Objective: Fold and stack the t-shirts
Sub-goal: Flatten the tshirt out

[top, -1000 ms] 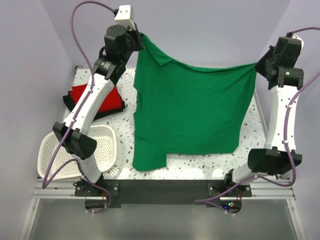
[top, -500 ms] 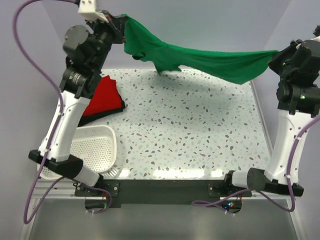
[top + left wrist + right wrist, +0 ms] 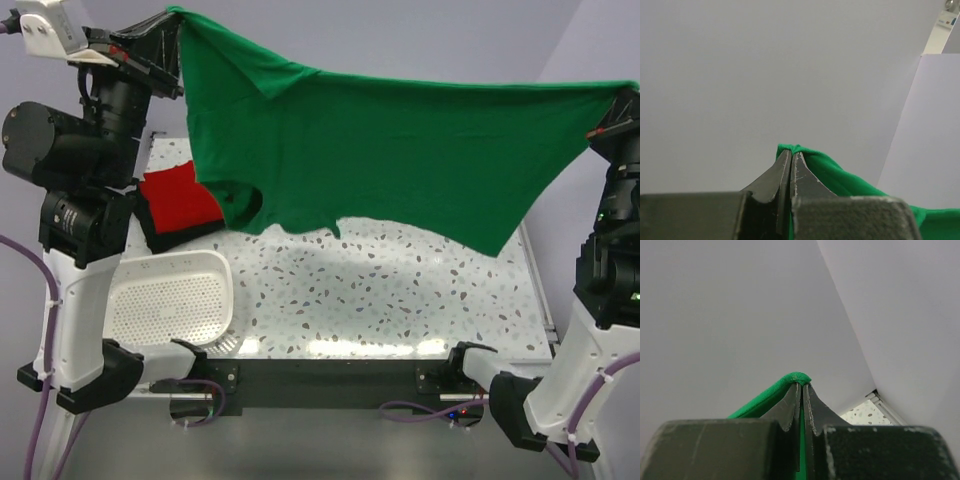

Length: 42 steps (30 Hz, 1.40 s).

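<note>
The step in hand appears to be the spreading-out of the bright green soft cloth t-shirt [image 3: 400, 150]. It hangs stretched in the air between the two arms, well above the speckled pale worktop [image 3: 400, 295], and no fold has yet been made in it. The left end effector [image 3: 791, 154] is clamped on one upper corner of the cloth, its dark tapered fingers pressed together with a small green ridge pinched at their tips. The right end effector [image 3: 802, 386] grips the opposite corner in the same way.

The top edge runs taut from one grip to the other. The lower edge sags unevenly, dipping lowest toward the right, and a sleeve on the left side curls into a loose loop. The fabric is thin, matte and limp, so it will likely crease wherever the tension goes.

The next move probably calls for both arms to descend together, keeping the top edge tight so that the hanging edge meets the worktop first and the rest lays down flat. The curled sleeve may need smoothing afterwards.

At the back left of the worktop lies a folded red cloth t-shirt [image 3: 175, 195]. It rests on what seems to be a folded black t-shirt [image 3: 178, 237], though only a dark border shows. A white slotted plastic basket [image 3: 165, 305] sits near the left arm's base.
</note>
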Each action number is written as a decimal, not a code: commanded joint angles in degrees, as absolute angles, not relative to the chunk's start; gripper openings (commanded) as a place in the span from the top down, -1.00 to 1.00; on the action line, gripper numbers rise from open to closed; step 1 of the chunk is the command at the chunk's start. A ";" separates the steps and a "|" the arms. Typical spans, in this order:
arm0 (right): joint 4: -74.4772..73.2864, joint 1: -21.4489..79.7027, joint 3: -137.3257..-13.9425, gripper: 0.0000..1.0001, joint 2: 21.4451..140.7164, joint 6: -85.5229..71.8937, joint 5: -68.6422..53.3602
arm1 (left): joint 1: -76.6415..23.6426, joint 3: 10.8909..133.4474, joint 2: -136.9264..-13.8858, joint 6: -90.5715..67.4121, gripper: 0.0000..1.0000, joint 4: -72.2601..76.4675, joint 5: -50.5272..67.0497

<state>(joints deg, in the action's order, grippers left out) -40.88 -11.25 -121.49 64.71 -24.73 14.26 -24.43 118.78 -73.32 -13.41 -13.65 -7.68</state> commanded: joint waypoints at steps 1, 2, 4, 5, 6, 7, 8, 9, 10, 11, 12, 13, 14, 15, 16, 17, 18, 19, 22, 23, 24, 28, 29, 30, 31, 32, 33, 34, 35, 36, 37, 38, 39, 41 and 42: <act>-37.89 -11.34 -118.23 1.00 67.06 -23.64 18.19 | -23.99 119.09 -76.54 -11.34 1.00 -11.43 -8.44; -36.84 -11.42 -113.95 1.00 66.89 -23.82 18.19 | -23.99 119.00 -78.81 -11.25 1.00 -11.34 -8.09; -31.92 -11.34 -108.83 1.00 66.53 -24.08 18.37 | -23.99 118.48 -81.55 -10.46 1.00 -10.90 -7.47; -30.60 -11.34 -104.28 1.00 67.06 -24.08 18.89 | -23.99 117.95 -84.87 -10.11 1.00 -10.46 -7.30; -28.32 -11.34 -102.41 1.00 67.93 -23.82 19.85 | -23.82 116.91 -86.90 -9.67 1.00 -9.94 -7.03; -27.60 -11.42 -100.74 1.00 68.98 -23.64 20.47 | -23.64 116.63 -89.19 -9.58 1.00 -9.24 -5.90; -26.90 -11.34 -97.59 1.00 71.69 -23.38 20.91 | -23.38 116.63 -94.86 -9.58 1.00 -9.05 -4.58; -25.33 -11.42 -96.17 1.00 73.20 -23.03 21.18 | -22.51 118.28 -98.23 -10.71 1.00 -9.31 -3.18; -24.79 -11.43 -94.85 1.00 74.87 -22.94 22.66 | -22.07 119.87 -101.83 -11.51 1.00 -10.45 -0.73; -24.18 -11.43 -92.66 1.00 76.88 -22.77 23.02 | -21.63 121.88 -109.52 -12.47 1.00 -11.50 -0.27; -23.13 -11.51 -91.77 1.00 80.12 -22.68 23.46 | -20.93 127.56 -113.51 -14.48 1.00 -12.99 -0.26; -22.77 -11.51 -91.06 1.00 82.24 -22.41 23.90 | -20.57 130.58 -117.30 -15.02 0.53 -15.62 1.82; -22.85 -11.60 -90.27 1.00 84.09 -22.24 24.17 | -20.39 133.48 -123.60 -15.29 0.26 -16.86 2.37; -23.37 -11.60 -90.00 0.90 87.68 -21.98 24.34 | -20.39 137.25 -125.92 -16.08 0.01 -17.66 2.37; -23.81 -11.69 -89.74 0.39 89.45 -21.62 24.08 | -20.39 137.46 -127.43 -16.61 -0.37 -17.58 2.46; -24.60 -11.86 -90.52 0.04 91.13 -21.36 23.12 | -20.39 136.16 -128.22 -17.22 -0.49 -17.06 2.98; -26.87 -11.78 -90.96 -0.33 92.97 -20.75 22.94 | -20.39 134.66 -127.88 -18.18 -0.59 -16.53 3.42; -28.11 -11.86 -91.31 -0.74 95.34 -20.66 22.50 | -20.39 132.47 -127.10 -18.89 -0.71 -14.78 3.86; -28.83 -11.86 -88.78 -0.95 95.37 -20.39 21.19 | -20.39 123.24 -122.27 -20.83 -0.75 -12.92 6.40; -28.57 -11.78 -86.59 -0.98 94.75 -20.39 19.70 | -20.48 119.22 -120.17 -21.18 -0.75 -13.27 7.02; -27.87 -11.78 -85.44 -0.98 94.05 -20.39 18.99 | -20.65 117.09 -119.02 -21.88 -0.75 -14.32 7.64; -28.82 -11.69 -80.87 -0.98 90.53 -21.09 14.69 | -20.83 106.19 -113.39 -24.51 -0.75 -16.52 8.00; -29.87 -11.69 -79.12 -0.97 89.31 -21.44 13.63 | -20.92 102.08 -111.55 -26.35 -0.75 -17.05 7.91; -30.67 -11.69 -78.23 -0.98 88.86 -21.97 11.80 | -20.83 100.13 -110.75 -26.98 -0.75 -18.01 8.35; -31.54 -11.78 -77.35 -0.98 88.51 -22.32 11.17 | -20.92 98.28 -110.05 -27.59 -0.75 -18.28 8.70; -33.55 -11.78 -75.60 -0.98 87.64 -22.67 10.64 | -20.92 95.13 -108.91 -28.82 -0.75 -18.80 9.05; -34.36 -11.69 -74.54 -0.98 87.10 -23.28 10.46 | -21.09 93.44 -108.37 -29.44 -0.74 -19.07 9.84; -34.89 -11.69 -73.40 -0.98 86.40 -23.38 9.94 | -21.09 91.95 -107.85 -29.79 -0.74 -19.25 10.19; -35.68 -11.78 -70.87 -0.98 85.35 -23.47 9.67 | -21.18 89.41 -106.97 -30.06 -0.73 -19.51 10.46; -35.86 -11.69 -69.62 -0.98 84.73 -23.55 9.32 | -21.62 88.34 -106.61 -30.32 -0.73 -20.03 10.02; -36.03 -11.69 -68.30 -0.98 84.20 -23.47 8.97 | -21.80 87.55 -106.26 -30.41 -0.74 -20.47 9.85; -36.12 -11.69 -65.94 -0.98 83.76 -23.55 8.36 | -21.97 86.23 -105.91 -30.41 -0.74 -20.74 9.76; -36.38 -11.78 -64.87 -0.98 83.06 -23.55 8.09 | -22.32 85.61 -105.82 -30.41 -0.74 -21.18 9.84; -36.65 -11.78 -62.42 -0.98 83.06 -23.82 6.86 | -22.67 84.29 -106.17 -30.67 -0.74 -21.44 10.10; -36.65 -11.78 -61.71 -0.98 83.32 -24.08 6.25 | -23.11 84.11 -106.43 -30.76 -0.74 -21.79 10.80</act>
<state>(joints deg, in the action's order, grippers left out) -35.03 -11.64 -63.88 84.84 -23.00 9.13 -22.02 84.90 -107.02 -29.23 -20.97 8.75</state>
